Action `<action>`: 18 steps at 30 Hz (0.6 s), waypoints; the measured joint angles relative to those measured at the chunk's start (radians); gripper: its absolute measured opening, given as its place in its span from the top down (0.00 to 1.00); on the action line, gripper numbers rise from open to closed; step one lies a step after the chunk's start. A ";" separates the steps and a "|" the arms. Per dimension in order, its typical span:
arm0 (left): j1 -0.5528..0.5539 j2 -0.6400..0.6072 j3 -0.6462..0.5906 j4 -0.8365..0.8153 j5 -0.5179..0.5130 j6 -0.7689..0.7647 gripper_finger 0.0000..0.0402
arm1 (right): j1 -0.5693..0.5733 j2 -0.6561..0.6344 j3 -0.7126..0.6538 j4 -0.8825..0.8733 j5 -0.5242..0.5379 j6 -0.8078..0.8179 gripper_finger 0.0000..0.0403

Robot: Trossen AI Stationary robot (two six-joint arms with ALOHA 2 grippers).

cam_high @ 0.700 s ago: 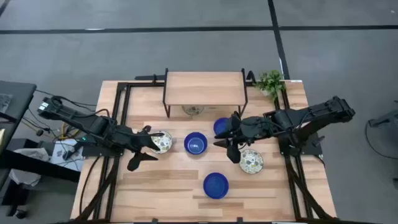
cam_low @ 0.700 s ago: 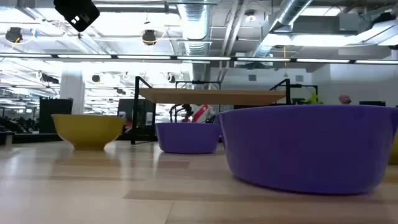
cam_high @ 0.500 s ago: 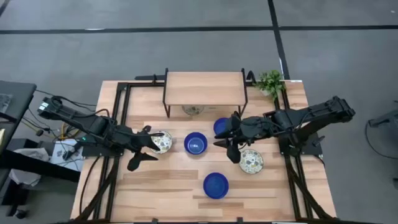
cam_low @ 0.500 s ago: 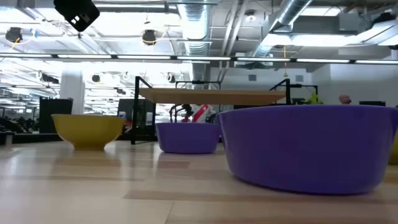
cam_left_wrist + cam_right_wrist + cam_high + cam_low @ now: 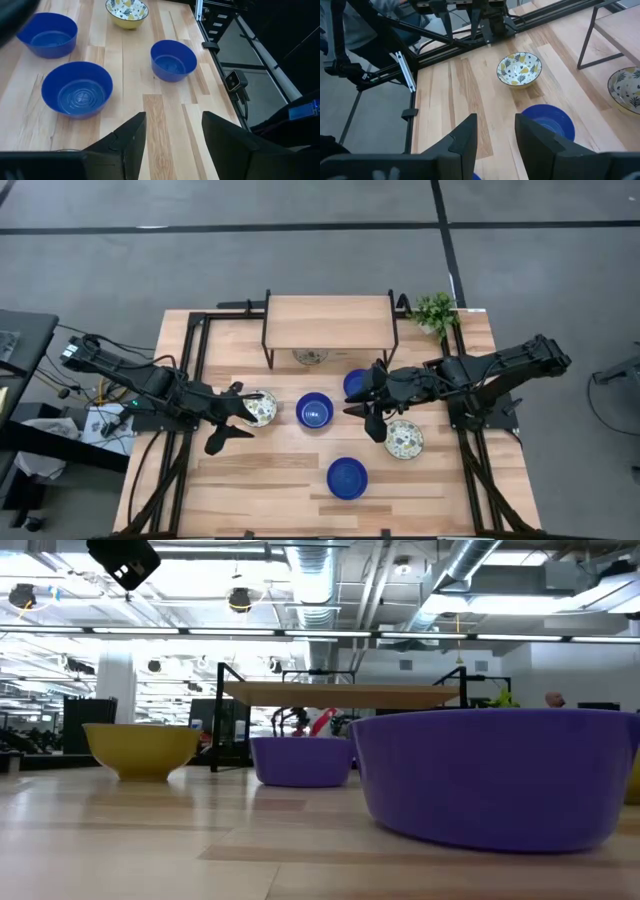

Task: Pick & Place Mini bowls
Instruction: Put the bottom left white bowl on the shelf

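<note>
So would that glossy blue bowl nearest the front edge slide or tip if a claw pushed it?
The glossy cobalt-blue round bowl looks rigid, probably glazed ceramic, so likely slippery and breakable. Its low, wide shape suggests sliding on the smooth wooden table rather than tipping.

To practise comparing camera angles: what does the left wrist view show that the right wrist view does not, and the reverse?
Only the left wrist view shows three blue bowls, the nearest one ahead of the open left gripper.

Only the right wrist view shows the patterned bowl by the raised shelf's leg and the open right gripper.

Both show the wooden table with blue and patterned bowls.
</note>
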 joint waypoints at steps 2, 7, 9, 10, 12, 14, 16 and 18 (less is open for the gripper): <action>0.000 0.000 0.000 0.000 0.000 0.001 0.52 | 0.000 0.000 0.000 0.000 0.000 0.000 0.70; 0.000 0.000 0.000 0.000 0.000 0.009 0.52 | 0.000 0.000 0.000 0.000 0.000 0.000 0.70; 0.000 0.000 0.000 -0.001 0.000 0.019 0.52 | 0.000 0.000 0.000 0.000 0.000 0.000 0.70; 0.000 0.001 0.000 -0.001 -0.001 0.033 0.52 | 0.000 0.000 0.000 0.000 0.000 0.000 0.70; 0.000 0.008 0.000 -0.006 -0.013 0.059 0.52 | 0.000 0.000 0.000 0.000 0.000 0.000 0.70; 0.000 0.024 -0.008 -0.007 -0.040 0.104 0.52 | 0.000 0.000 0.000 0.000 0.000 0.000 0.70; 0.001 0.050 -0.028 -0.013 -0.074 0.154 0.52 | 0.000 0.000 0.000 0.000 0.000 0.000 0.70; 0.001 0.086 -0.051 -0.021 -0.105 0.191 0.52 | 0.000 0.000 0.000 0.000 0.000 0.000 0.70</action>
